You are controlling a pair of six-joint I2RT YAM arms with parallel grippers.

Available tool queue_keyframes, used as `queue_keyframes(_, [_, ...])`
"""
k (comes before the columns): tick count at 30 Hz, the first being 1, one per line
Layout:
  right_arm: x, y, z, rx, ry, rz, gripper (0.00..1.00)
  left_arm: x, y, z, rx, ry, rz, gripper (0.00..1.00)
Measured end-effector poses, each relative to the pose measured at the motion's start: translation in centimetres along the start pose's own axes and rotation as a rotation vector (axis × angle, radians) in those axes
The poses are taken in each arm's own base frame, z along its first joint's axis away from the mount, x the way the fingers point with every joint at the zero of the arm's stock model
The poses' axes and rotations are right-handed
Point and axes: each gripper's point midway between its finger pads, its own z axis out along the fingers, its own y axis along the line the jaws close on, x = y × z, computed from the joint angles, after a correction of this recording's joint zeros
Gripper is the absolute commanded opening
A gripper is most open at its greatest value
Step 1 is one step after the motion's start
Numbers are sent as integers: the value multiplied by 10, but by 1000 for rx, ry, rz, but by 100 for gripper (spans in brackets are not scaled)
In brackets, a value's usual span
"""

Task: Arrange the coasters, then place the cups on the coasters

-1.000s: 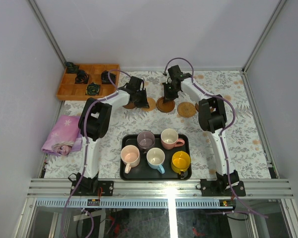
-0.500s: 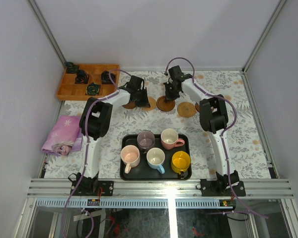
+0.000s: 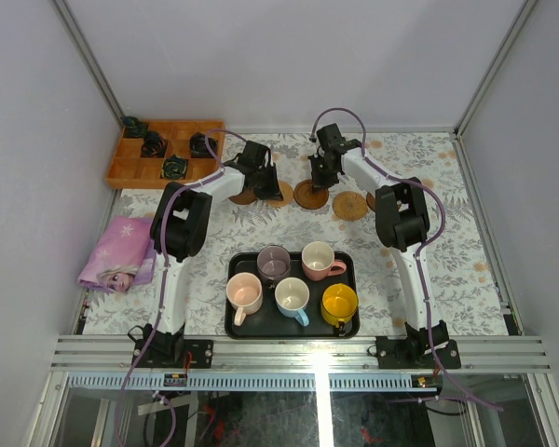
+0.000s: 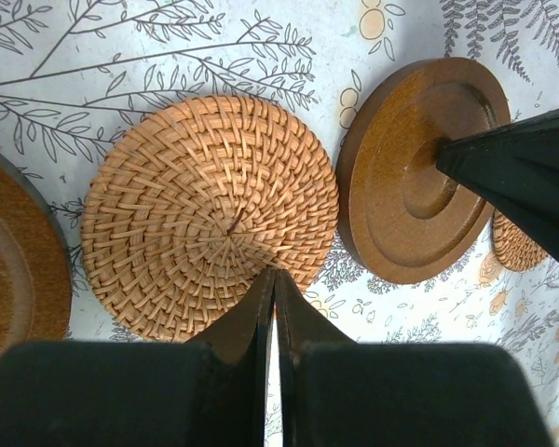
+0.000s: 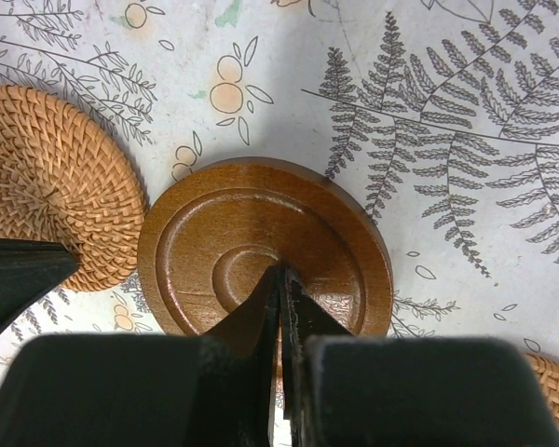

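Note:
Several coasters lie in a row at the back of the table. My left gripper (image 4: 275, 272) (image 3: 265, 183) is shut, tips at the near edge of a tan woven coaster (image 4: 210, 216) (image 3: 282, 195). Beside that lies a dark wooden coaster (image 5: 261, 244) (image 4: 410, 186) (image 3: 309, 196), and my right gripper (image 5: 281, 270) (image 3: 318, 177) is shut with its tips on the disc's centre. Another wooden coaster (image 4: 5, 256) (image 3: 243, 197) lies left, another woven coaster (image 3: 350, 205) right. The cups stand in a black tray (image 3: 261, 329): peach-pink (image 3: 244, 293), mauve (image 3: 274, 263), salmon-pink (image 3: 317, 260), blue (image 3: 292, 296), yellow (image 3: 339, 302).
A wooden compartment box (image 3: 130, 172) with small black objects sits at the back left. A purple printed cloth (image 3: 116, 253) lies at the left edge. Metal frame rails and white walls close in the table.
Both grippers have shifted only slightly over the coaster row and stay shut. The coasters and cups show no clear movement.

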Motion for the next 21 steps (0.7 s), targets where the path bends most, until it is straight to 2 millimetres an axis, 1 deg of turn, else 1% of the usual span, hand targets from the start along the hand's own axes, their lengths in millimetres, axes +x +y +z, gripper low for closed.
queue_keyframes(8, [-2, -3, -2, 20, -7, -7, 0, 0, -2, 0, 19, 6, -1, 0])
queue_keyframes(11, [-1, -3, -6, 21, -11, -12, 0, 0, -3, 0, 26, 8, 0, 0])
queue_keyframes(14, [-3, -1, -18, 18, -23, -19, 0, -1, -5, 0, 35, 3, 3, 0])
queue_keyframes(18, [-17, 4, -41, 15, -81, -32, 0, -7, -9, -1, 49, -19, 11, 0])
queue_keyframes(21, [-26, 6, -59, 22, -125, -37, 0, -15, -16, -8, 64, -48, 21, 2])
